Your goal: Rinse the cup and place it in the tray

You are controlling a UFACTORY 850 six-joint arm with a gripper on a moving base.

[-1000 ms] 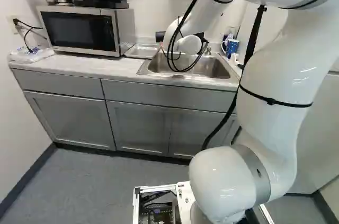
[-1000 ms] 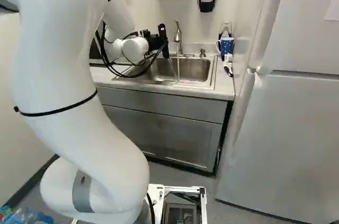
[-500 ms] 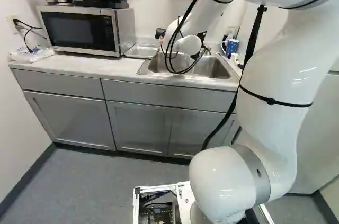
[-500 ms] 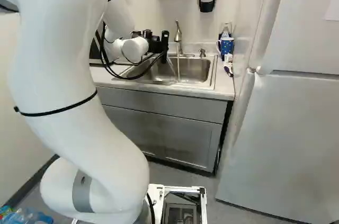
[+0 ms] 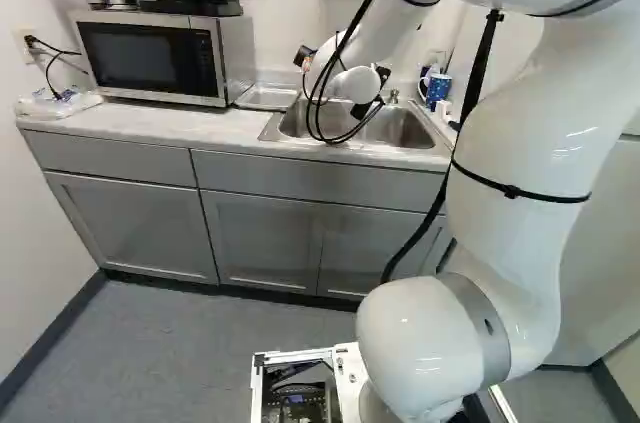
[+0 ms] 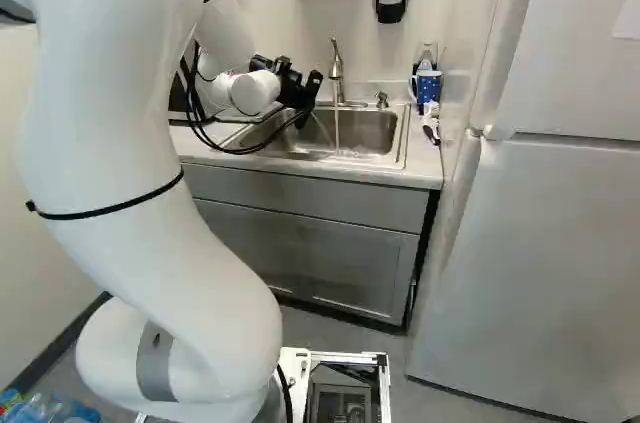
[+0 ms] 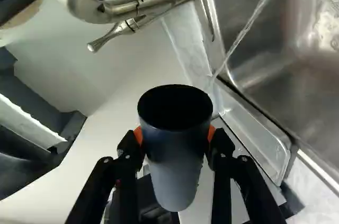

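Tilted since the earlier right base view, where it hangs nearly upright, your gripper (image 7: 175,135) leans above the sink (image 6: 385,160); the base has not moved. Its fingers stand a cup's width apart, closed on the dark cup (image 7: 172,173). Water (image 7: 253,20) apparently pours off the lip. Wet walls could slip in your orange pads (image 7: 138,135) with further tilt. The faucet (image 6: 337,68), two o'clock from the gripper in the right base view, risks a knock. Your loose cables (image 5: 357,19) might snag the metal tray (image 5: 268,96), nine o'clock from the sink in the left base view.
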